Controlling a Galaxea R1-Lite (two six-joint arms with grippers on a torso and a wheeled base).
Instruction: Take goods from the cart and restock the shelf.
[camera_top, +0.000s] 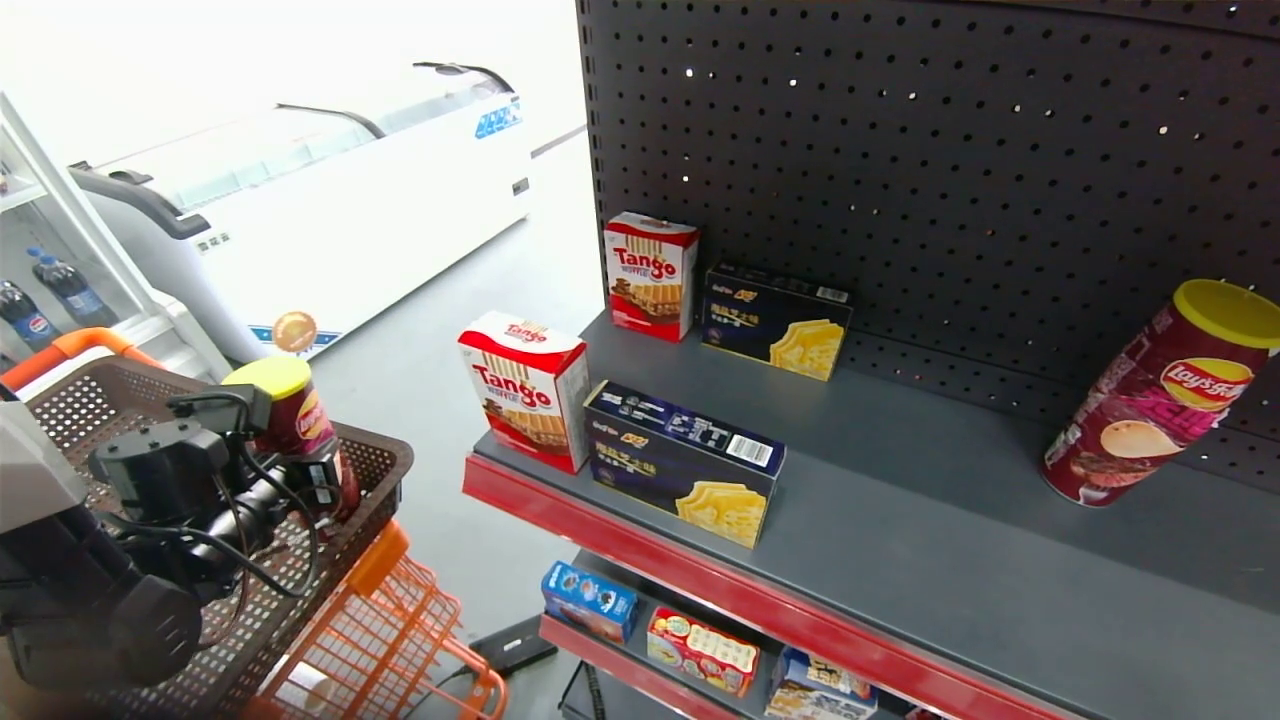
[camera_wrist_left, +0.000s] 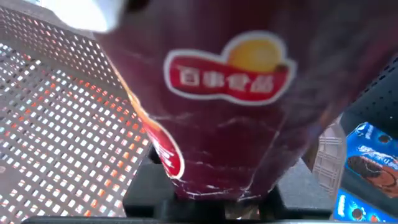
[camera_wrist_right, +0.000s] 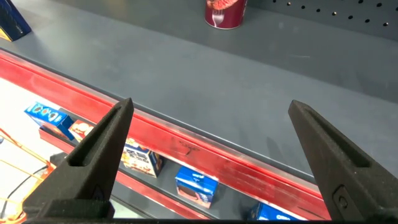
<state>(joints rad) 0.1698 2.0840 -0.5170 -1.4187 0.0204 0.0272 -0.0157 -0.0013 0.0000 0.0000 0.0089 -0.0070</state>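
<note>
A cylindrical maroon chip canister (camera_top: 295, 410) with a yellow lid is gripped upright by the left end effector (camera_top: 315, 470) over the brown perforated basket (camera_top: 385, 450) of the orange wire cart (camera_top: 400, 620); its lower part is hidden behind cables. The right end effector (camera_wrist_right: 211, 109) is spread wide above the red front strip (camera_wrist_right: 205, 152) of the grey shelf (camera_top: 900, 520). On that shelf are set two red-and-white wafer boxes (camera_top: 525, 390), two dark blue cardboard boxes (camera_top: 685, 460) and a second canister (camera_top: 1160, 395), upright in front of the black pegboard (camera_top: 950, 150).
</note>
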